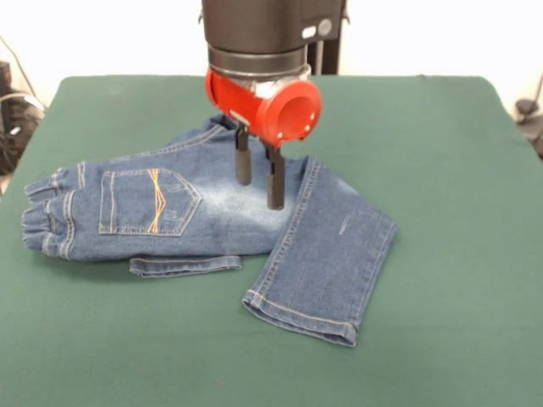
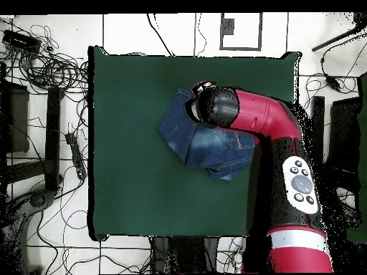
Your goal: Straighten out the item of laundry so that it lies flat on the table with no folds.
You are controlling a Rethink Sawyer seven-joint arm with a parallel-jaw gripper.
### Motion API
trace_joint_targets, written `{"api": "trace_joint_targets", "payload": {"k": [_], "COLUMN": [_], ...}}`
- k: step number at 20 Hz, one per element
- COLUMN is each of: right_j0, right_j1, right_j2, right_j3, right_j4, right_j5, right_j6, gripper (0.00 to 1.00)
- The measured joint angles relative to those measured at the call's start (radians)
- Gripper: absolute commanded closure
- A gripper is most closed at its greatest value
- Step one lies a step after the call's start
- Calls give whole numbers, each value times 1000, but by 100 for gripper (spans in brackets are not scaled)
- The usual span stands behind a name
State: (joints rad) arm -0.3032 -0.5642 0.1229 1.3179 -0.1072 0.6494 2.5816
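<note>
My gripper [image 1: 259, 181] hangs open just above the jeans [image 1: 212, 216], so I think I must next pinch the folded leg and pull it straight.

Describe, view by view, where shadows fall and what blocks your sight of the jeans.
Front view: soft, even light; the jeans cast a thin shadow on the table along their near edges, and the gripper covers a strip of them. Overhead view: the arm hides the gripper and part of the jeans.
</note>
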Motion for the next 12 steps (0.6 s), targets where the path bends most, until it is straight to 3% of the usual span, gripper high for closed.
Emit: {"api": "trace_joint_targets", "payload": {"k": [12], "right_j0": [-80], "right_j1": [-79], "right_j2": [113], "right_j3": [98], "right_j4": [-153], "right_j5": [3], "right_j6": [-119], "gripper": [0]}}
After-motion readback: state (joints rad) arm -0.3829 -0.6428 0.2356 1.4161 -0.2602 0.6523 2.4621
